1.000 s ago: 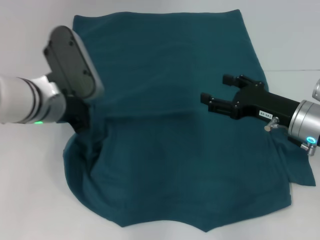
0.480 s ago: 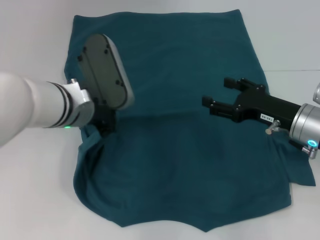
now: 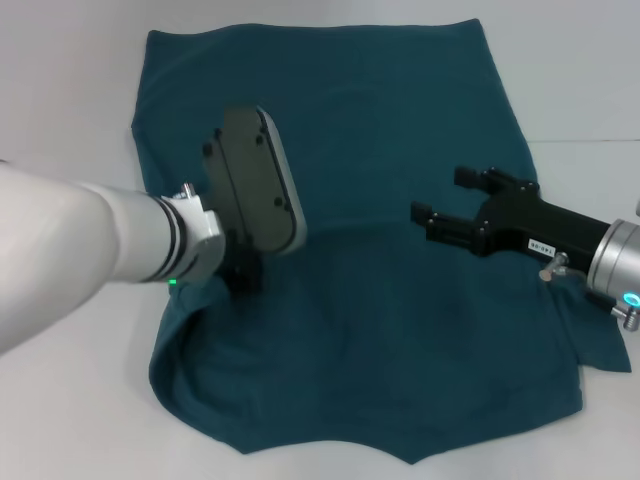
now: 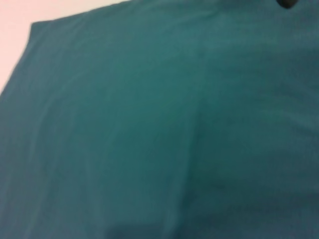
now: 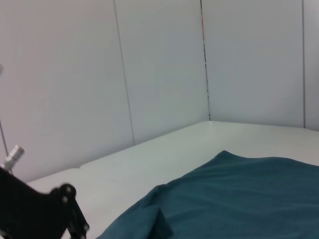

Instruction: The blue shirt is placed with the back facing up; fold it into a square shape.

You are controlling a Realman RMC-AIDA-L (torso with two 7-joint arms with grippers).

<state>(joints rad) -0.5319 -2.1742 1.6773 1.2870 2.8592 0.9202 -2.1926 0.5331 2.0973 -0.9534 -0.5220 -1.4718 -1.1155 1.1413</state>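
Blue shirt (image 3: 400,330) lies spread across the white tabletop (image 3: 60,110), plain side up, no print showing, filling most of the head view from 12 o'clock down to 6 o'clock. At about 9 o'clock the left tool (image 3: 243,275) sits low on the fabric's left edge, hidden under its own wrist housing, so whether it is spread or pinching cloth I cannot tell. The left border beside it looks gathered and rolled inward, with a curved lip running down toward 7 o'clock, which suggests a first side fold is under way, not finished. Across the middle a faint horizontal crease crosses the cloth. At 3 o'clock the right tool (image 3: 448,203) hovers over the shirt with its fingers spread, gripping nothing. Near 4 o'clock a flap of fabric sticks out unfolded. Most folding remains.
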